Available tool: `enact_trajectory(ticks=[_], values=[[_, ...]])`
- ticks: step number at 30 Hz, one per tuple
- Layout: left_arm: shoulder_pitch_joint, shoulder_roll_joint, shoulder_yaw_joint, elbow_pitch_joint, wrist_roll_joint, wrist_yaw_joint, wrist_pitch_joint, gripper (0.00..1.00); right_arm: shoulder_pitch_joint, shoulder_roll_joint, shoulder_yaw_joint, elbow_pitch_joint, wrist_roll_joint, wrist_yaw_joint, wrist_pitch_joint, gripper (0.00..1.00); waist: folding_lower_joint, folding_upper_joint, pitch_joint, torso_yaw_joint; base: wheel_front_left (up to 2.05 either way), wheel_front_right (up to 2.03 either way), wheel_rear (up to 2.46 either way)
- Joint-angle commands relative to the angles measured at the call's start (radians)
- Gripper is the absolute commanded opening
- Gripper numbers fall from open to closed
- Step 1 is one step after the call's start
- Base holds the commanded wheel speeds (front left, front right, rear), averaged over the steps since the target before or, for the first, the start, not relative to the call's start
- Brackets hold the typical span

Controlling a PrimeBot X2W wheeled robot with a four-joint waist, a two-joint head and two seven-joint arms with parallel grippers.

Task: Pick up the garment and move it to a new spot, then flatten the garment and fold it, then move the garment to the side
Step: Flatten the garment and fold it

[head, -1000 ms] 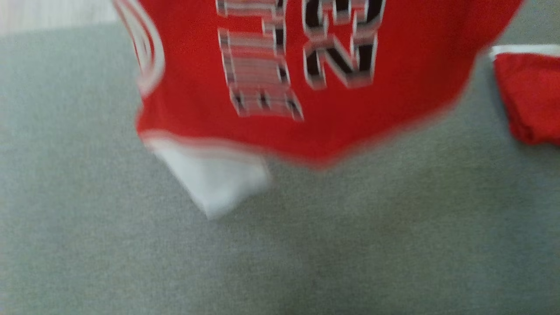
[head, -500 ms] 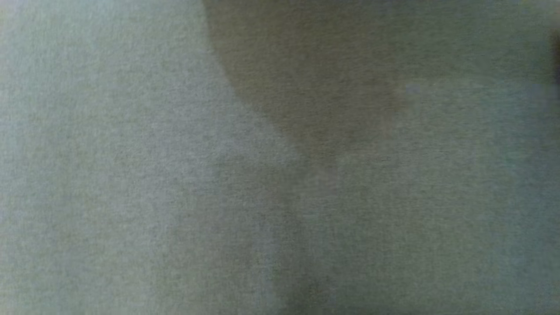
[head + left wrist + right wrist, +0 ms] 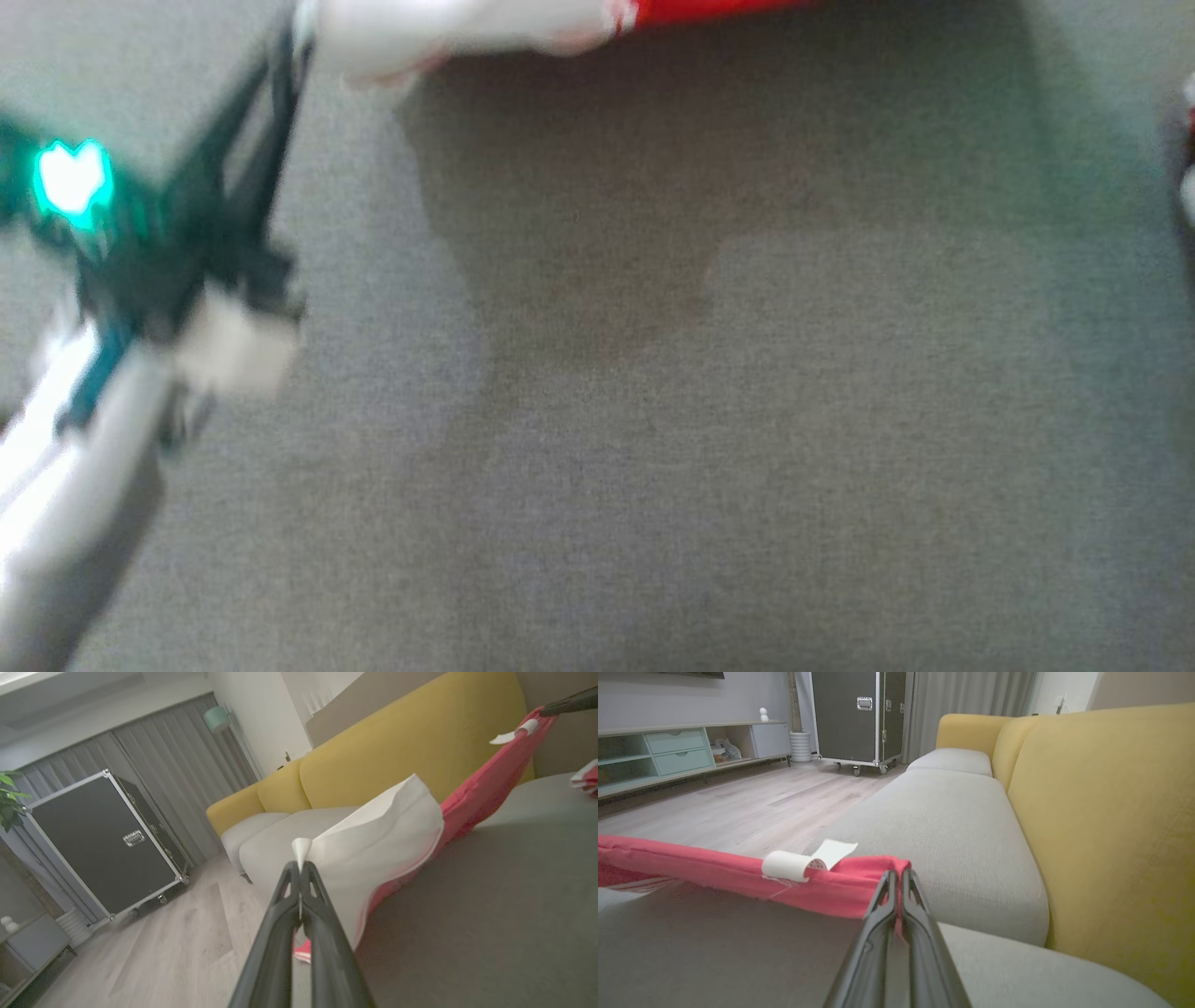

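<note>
Left claw (image 3: 299,868), right claw (image 3: 896,873) pinched shut on red garment (image 3: 691,863), stretched above gray cushion (image 3: 653,467); head camera swung, relocation underway.

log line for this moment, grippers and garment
left gripper: shut on red and white fabric garment | right gripper: shut on garment | garment: stretched between grippers over grey fabric sofa seat

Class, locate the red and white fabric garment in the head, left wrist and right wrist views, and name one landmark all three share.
Head view: red and white fabric garment along the top edge, mid-frame.
Left wrist view: centre, white panel, red running to the upper right.
Right wrist view: red hem from left edge to centre.
Shared landmark: the grey sofa seat beneath it.
</note>
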Motion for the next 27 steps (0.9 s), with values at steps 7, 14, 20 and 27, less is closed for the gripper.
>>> enact_trajectory(ticks=[7, 14, 20, 27], values=[[0.336, 0.101, 0.066, -0.139, -0.048, 0.075, -0.001, 0.00, 0.358, -0.057, -0.113, -0.139, -0.024, -0.001, -0.006, 0.00, 0.0003, -0.0001, -0.128, -0.019, 0.00, 0.00, 0.00], [0.585, 0.135, 0.051, -0.227, -0.085, 0.127, 0.001, 0.00, 0.624, -0.057, -0.196, -0.228, -0.057, -0.001, -0.006, 0.00, 0.0003, -0.0001, -0.192, -0.031, 0.00, 0.00, 0.00], [0.701, 0.168, 0.037, -0.311, -0.119, 0.144, 0.031, 0.00, 0.753, -0.055, -0.243, -0.292, -0.083, -0.001, -0.005, 0.00, 0.0003, -0.0001, -0.219, -0.042, 0.00, 0.00, 0.00], [0.658, 0.150, 0.033, -0.310, -0.118, 0.140, 0.043, 0.00, 0.756, -0.018, -0.272, -0.310, -0.079, -0.001, 0.025, 0.00, 0.0003, -0.0001, -0.205, -0.048, 0.00, 0.00, 0.00]])
